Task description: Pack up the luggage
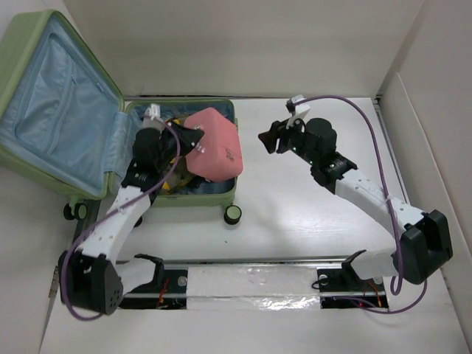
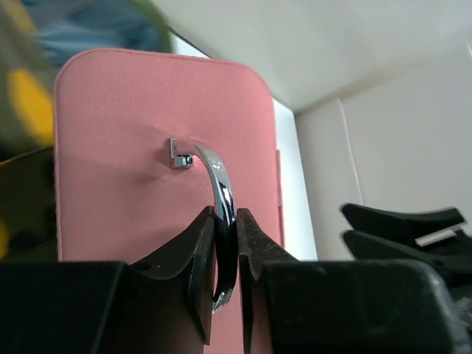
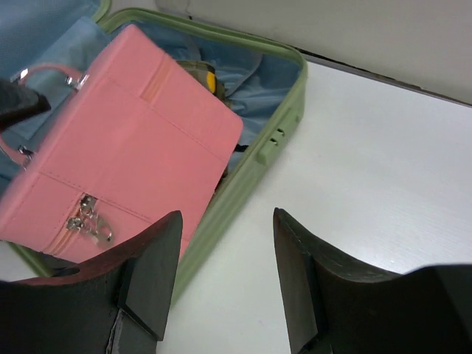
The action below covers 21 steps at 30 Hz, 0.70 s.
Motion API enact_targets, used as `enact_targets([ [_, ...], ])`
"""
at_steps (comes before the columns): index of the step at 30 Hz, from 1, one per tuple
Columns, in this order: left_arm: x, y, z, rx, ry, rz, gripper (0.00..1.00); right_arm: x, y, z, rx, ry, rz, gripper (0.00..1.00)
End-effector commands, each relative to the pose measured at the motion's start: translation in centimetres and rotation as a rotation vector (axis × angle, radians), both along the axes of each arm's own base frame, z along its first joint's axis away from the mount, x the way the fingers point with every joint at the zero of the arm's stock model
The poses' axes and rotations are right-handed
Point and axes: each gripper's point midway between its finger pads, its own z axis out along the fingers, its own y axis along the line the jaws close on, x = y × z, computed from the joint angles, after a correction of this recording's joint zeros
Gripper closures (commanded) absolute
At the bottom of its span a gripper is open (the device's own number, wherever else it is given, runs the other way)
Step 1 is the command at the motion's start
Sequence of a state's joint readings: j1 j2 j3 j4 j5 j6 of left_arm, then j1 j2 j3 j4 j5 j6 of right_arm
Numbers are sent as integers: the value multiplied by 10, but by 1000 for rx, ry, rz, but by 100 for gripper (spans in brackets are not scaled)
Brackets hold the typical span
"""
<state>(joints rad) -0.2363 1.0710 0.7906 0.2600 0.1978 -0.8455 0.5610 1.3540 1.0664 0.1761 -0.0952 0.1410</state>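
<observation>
Luggage [image 1: 51,110] open — left fingers [image 2: 188,258] pinch box handle [image 2: 221,184].

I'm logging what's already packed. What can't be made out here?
Top view: suitcase contents, mostly covered by the pink box and the left arm.
Left wrist: yellow item, too blurred to identify; handle's lower end hidden between the jaws of the left gripper.
Right wrist: yellow item mostly behind the box.

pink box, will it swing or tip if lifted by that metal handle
Probably rigid: the pink box keeps flat faces and crisp edges. The polished handle looks slick, so it may slide or pivot in the left end effector. Held at one narrow point, it will likely swing or tilt.
</observation>
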Motion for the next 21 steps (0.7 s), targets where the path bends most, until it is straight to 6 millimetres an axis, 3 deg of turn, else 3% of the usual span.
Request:
enact_targets([
  [1, 9, -49, 119, -27, -302, -252, 100, 4, -15, 28, 68, -69, -18, 42],
  [4, 31, -60, 143, 23, -326, -292, 100, 3, -17, 25, 73, -63, -11, 42],
  [6, 47, -56, 146, 39, -324, -284, 100, 6, -21, 24, 73, -61, -20, 42],
  [8, 56, -48, 141, 40, -324, -278, 100, 6, -20, 21, 72, -55, -13, 42],
  [11, 70, -30, 111, 29, -286, -265, 100, 6, -18, 19, 70, -52, -6, 42],
  [12, 70, -33, 92, 7, -266, -305, 100, 6, -18, 19, 70, -50, -5, 42],
  [13, 66, -38, 88, -46, -251, -333, 100, 7, -17, 19, 70, -50, -3, 42],
  [21, 69, -43, 86, -127, -301, -376, 100, 8, -17, 16, 65, -44, -3, 42],
])
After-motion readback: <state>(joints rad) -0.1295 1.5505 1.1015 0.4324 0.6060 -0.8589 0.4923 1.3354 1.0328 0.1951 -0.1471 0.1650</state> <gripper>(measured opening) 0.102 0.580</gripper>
